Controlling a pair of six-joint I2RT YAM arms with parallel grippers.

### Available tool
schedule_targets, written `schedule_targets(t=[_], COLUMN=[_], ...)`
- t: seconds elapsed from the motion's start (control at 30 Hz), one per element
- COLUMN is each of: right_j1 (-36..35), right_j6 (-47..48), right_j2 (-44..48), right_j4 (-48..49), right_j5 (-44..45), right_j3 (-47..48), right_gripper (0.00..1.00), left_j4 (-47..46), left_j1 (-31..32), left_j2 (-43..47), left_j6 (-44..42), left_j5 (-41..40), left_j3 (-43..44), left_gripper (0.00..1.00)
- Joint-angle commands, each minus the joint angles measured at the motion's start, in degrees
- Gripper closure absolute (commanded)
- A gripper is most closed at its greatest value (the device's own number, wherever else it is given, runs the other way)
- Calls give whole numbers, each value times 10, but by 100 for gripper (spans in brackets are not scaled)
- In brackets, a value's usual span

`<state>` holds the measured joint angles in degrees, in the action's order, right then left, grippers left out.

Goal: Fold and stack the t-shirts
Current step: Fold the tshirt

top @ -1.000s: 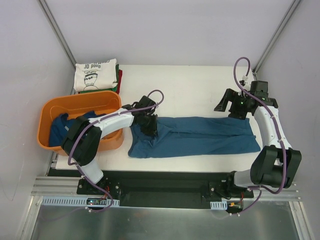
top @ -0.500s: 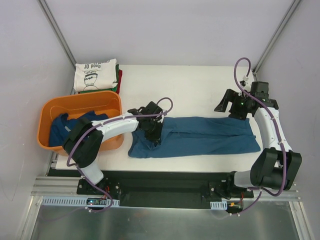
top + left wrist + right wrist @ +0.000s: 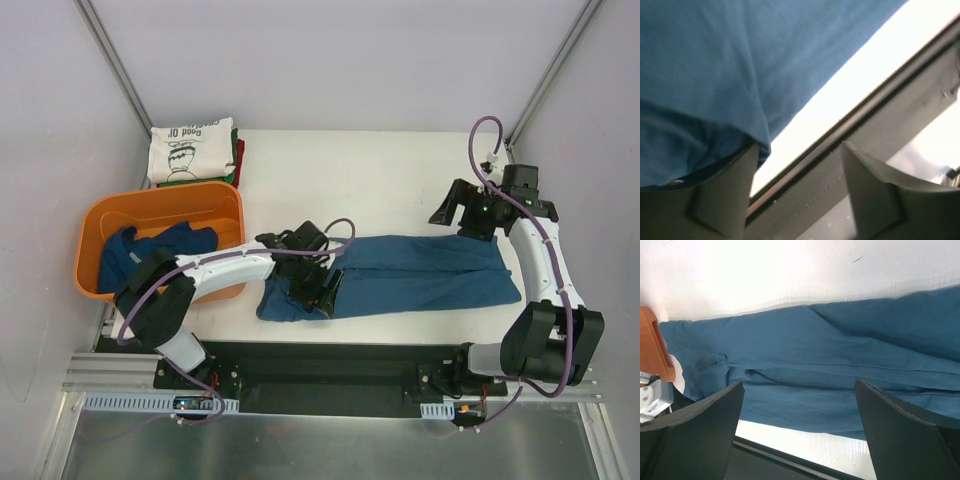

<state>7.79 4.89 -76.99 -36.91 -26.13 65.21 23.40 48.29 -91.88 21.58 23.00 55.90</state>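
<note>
Left claw (image 3: 323,290) is down low at the near-left end of the dark blue trousers, which lie stretched lengthwise across the white bench (image 3: 350,170). From the wrist view its fingers (image 3: 722,200) are spread, with cloth draped against one of them and nothing clamped between. Here's the worry: that hem sits right beside the bench's near edge, so a pinch that catches only the top layer, or a bunched wad, would likely give a crooked fold. A pull toward the black rail (image 3: 330,352) could also drag fabric off the bench. Right claw (image 3: 460,216) hangs wide apart by the trousers' far-right corner, holding nothing, so in my judgement nothing anchors that end and the whole garment could slide instead of folding. There are creases along the middle too. Another blue garment (image 3: 135,255) waits in the orange tub (image 3: 95,222), and the folded stack (image 3: 190,148) sits at the far-left corner.
</note>
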Motion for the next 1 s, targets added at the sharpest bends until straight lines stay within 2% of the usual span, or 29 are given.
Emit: schedule_targets(t=[0.0, 0.03, 0.1, 0.23, 0.4, 0.5, 0.6, 0.63, 0.8, 0.97], right_j1=[4, 3, 4, 4, 4, 4, 4, 4, 5, 6], right_j6=[-1, -1, -1, -1, -1, -1, -1, -1, -1, -1], right_j2=[29, 30, 31, 36, 45, 45, 41, 40, 42, 41], right_j4=[-3, -2, -3, -4, -3, 0, -1, -1, -2, -3], right_j5=[0, 0, 2, 7, 6, 2, -1, 0, 7, 7], right_j3=[1, 2, 3, 4, 2, 3, 3, 2, 2, 4], right_gripper=[3, 3, 3, 3, 3, 3, 3, 3, 3, 3], left_j4=[11, 12, 12, 33, 34, 14, -15, -30, -41, -41], left_j1=[0, 0, 0, -4, -85, -107, -107, -106, -96, -59], left_j2=[72, 97, 121, 153, 101, 28, -21, -30, -59, -59], left_j6=[-10, -10, -15, 1, 84, 80, 67, 65, 59, 48], left_j5=[54, 58, 58, -36, -102, -98, -52, -24, 12, 36], left_j3=[-15, -17, -18, 1, 37, 61, 98, 110, 121, 107], left_gripper=[24, 20, 1, 1, 1, 1, 1, 1, 1, 1])
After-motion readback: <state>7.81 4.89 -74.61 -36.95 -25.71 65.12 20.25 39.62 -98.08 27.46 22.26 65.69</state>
